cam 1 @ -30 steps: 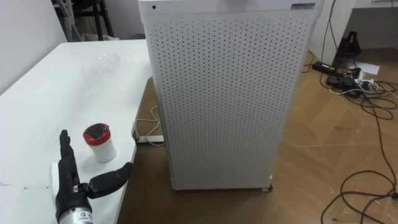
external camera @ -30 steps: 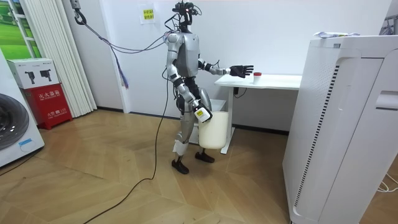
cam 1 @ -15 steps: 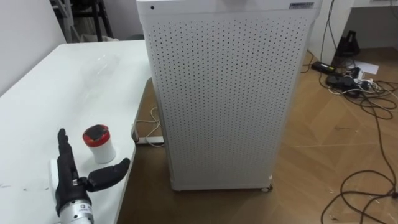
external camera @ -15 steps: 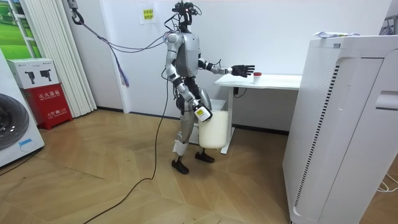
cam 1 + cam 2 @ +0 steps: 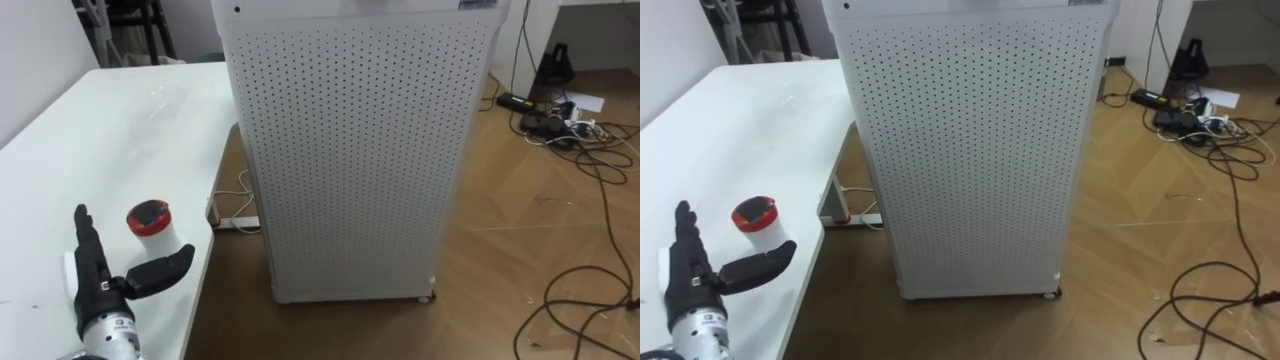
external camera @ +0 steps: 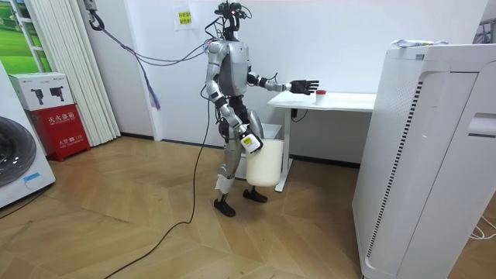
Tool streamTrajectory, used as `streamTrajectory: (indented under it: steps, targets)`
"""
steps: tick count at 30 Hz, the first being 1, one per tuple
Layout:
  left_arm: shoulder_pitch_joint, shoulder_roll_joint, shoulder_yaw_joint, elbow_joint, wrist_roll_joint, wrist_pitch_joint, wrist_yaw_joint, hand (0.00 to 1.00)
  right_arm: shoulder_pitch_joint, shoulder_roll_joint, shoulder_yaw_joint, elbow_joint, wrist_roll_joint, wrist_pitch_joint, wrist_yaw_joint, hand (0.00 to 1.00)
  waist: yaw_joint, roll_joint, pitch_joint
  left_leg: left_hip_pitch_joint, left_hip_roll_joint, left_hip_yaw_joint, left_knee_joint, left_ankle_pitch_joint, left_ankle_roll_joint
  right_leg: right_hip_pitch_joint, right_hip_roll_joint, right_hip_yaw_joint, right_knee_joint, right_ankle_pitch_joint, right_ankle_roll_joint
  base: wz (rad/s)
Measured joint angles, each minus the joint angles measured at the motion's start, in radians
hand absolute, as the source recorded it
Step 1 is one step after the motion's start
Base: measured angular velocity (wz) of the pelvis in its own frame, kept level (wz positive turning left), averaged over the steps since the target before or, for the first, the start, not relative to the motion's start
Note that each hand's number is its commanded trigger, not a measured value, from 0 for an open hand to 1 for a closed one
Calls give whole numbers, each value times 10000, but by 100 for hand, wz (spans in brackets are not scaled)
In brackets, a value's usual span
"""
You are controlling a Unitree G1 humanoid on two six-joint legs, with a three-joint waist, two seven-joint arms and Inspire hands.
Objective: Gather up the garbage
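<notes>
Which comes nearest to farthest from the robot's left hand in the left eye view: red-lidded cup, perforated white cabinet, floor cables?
1. Red-lidded cup, on the table just beyond the left hand.
2. Perforated white cabinet, right of the table.
3. Floor cables, far right.

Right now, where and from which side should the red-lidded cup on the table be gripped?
Probably the cup round its white wall below the red lid, from the near side where the left robot hand is open: it stands upright.

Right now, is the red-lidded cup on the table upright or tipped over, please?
Upright: the cup stands on the table, red lid facing up, by the left hand.
</notes>
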Motion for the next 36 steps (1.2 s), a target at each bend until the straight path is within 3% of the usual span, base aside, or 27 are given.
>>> streamTrajectory:
  steps: [6, 10, 16, 22, 33, 36]
  targets:
    - [-266, 99, -4, 101, -45, 92, -85, 0, -13, -12, -3, 96, -29, 146, -4, 100, -15, 2, -2, 43, 13, 25, 2, 1, -1, -18, -7, 54, 99, -1, 1, 0]
    - [-420, 225, -15, 197, -699, 162, -208, 0, -28, -7, -1, 218, -29, 320, -9, 100, -27, -1, -3, 72, 15, 36, -9, 1, 2, -27, -3, 256, 143, -2, 3, 0]
    - [-774, 493, -9, 622, -947, 212, -485, 0, -79, 10, -20, 231, -233, 320, -7, 100, -241, -3, -3, -57, 21, 13, 36, 34, -1, -146, 11, 248, 181, -2, 3, 1]
    - [-1309, 504, -13, 744, -1375, 213, -746, 0, -87, 36, -22, 269, -227, 320, -8, 100, -272, -5, 0, -154, 59, 101, 30, 60, 20, -320, 7, 341, 263, -1, 1, -4]
    - [-1621, 516, -12, 1076, -1393, 381, -1054, 0, -122, 179, -3, 264, -225, 324, -298, 100, -347, 7, 14, -441, 183, 241, 155, 51, 29, -695, 56, 524, 467, 7, -13, -4]
    - [-2007, 519, -9, 1600, -1384, 362, -1132, 0, -194, 196, 1, 265, -224, 324, -312, 100, -335, 10, 40, -438, 246, 263, 155, 47, 27, -725, 38, 545, 494, 7, -12, -1]
